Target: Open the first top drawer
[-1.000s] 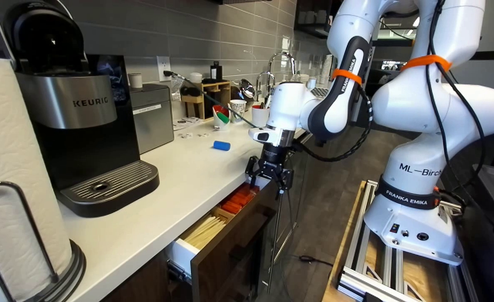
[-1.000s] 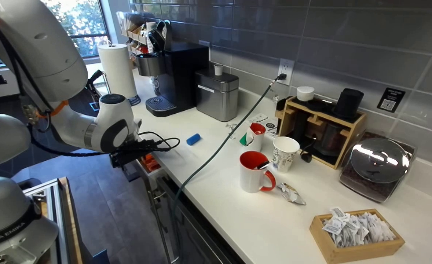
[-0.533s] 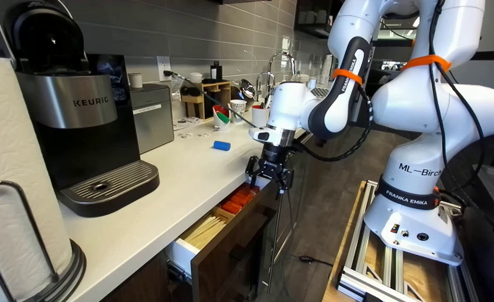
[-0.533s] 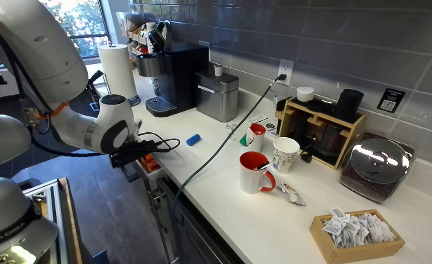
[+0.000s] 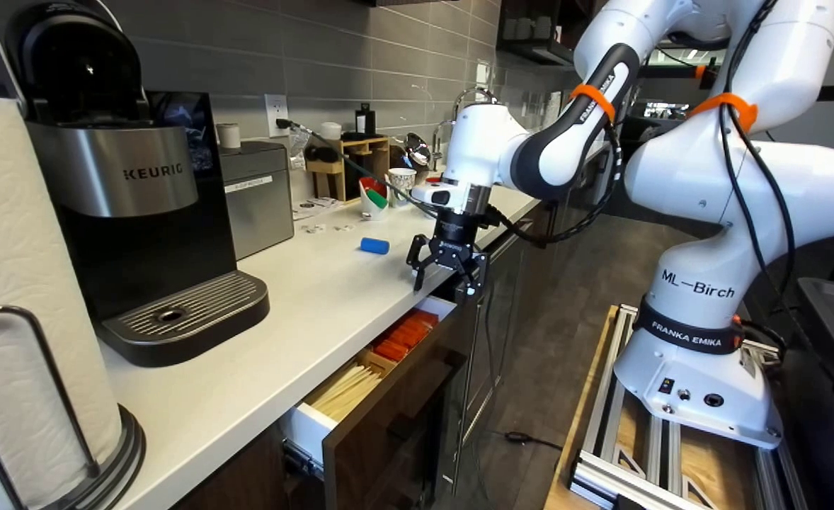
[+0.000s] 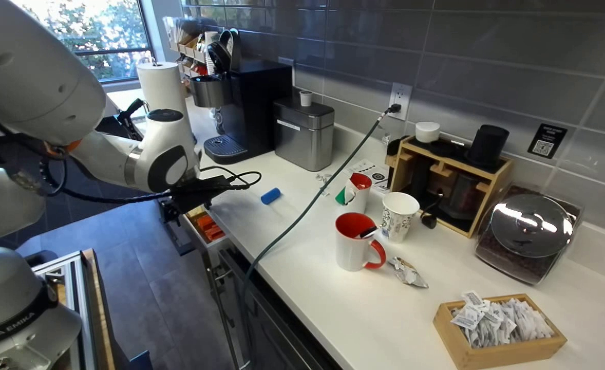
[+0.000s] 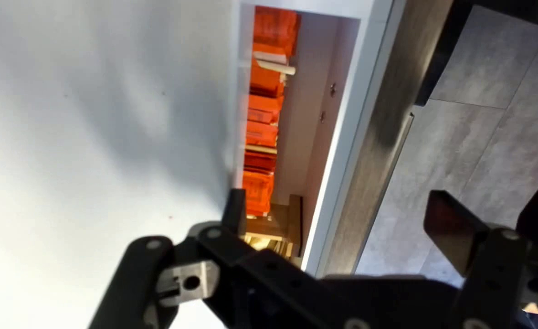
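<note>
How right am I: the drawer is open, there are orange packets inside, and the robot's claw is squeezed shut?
One thing is off: the gripper is open, not shut; the wrist view shows its jaws wide apart. The drawer is indeed open, with orange packets inside.

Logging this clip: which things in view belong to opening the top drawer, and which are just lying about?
The job:
- drawer, pulled out
- gripper, open

Just about:
- coffee maker
- paper towels
- metal bin
- blue cylinder
- red-handled mug
- paper cup
- sachet box
</note>
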Controlling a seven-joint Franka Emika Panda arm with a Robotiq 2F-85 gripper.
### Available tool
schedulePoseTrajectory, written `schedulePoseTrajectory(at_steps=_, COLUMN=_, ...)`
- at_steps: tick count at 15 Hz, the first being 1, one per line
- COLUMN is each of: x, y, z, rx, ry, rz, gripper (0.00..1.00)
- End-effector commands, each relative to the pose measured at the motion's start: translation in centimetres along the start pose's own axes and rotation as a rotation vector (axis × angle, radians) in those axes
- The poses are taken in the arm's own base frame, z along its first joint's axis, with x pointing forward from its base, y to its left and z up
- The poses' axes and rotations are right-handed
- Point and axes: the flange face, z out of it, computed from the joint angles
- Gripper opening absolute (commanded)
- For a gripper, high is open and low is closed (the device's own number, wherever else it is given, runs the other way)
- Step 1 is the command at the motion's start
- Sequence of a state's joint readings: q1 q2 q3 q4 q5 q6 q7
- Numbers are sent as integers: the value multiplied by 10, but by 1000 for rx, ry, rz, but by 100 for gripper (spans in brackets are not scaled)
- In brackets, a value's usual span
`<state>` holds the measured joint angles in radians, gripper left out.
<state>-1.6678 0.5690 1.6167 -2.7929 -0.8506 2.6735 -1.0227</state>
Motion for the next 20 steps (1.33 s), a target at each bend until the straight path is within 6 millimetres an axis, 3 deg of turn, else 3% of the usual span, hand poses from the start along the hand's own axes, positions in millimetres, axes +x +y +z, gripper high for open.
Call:
schedulePoseTrajectory(at_steps=1, x=-12, y=4, z=-55, rx=-35, ry=38, rz=-55, gripper=100)
schedulePoseTrajectory(at_steps=5, x=-24, y=5, z=-122, rx=-73, ry=61, rz=-70, gripper=100)
schedulePoseTrajectory(at_steps=7, x=-17, y=4, z=-146, rx=-134, ry=73, rz=-70, gripper=100)
schedulePoseTrajectory(at_steps=8, x=-21, y=13, z=-126, rx=-101, ry=44, rz=-59, gripper=100)
schedulePoseTrajectory(at_steps=10, x=-22, y=13, z=-135, rx=-129, ry=60, rz=-61, gripper=100)
schedulePoseTrajectory(at_steps=14, x=-20, y=13, z=-128, rx=-115, ry=65, rz=-65, gripper=100)
schedulePoseTrajectory(at_steps=16, x=-9, y=14, z=-124, rx=-125, ry=9, rz=-50, gripper=100)
schedulePoseTrajectory(at_steps=20, x=38, y=17, z=-135, rx=-166, ry=-97, rz=-58, gripper=100)
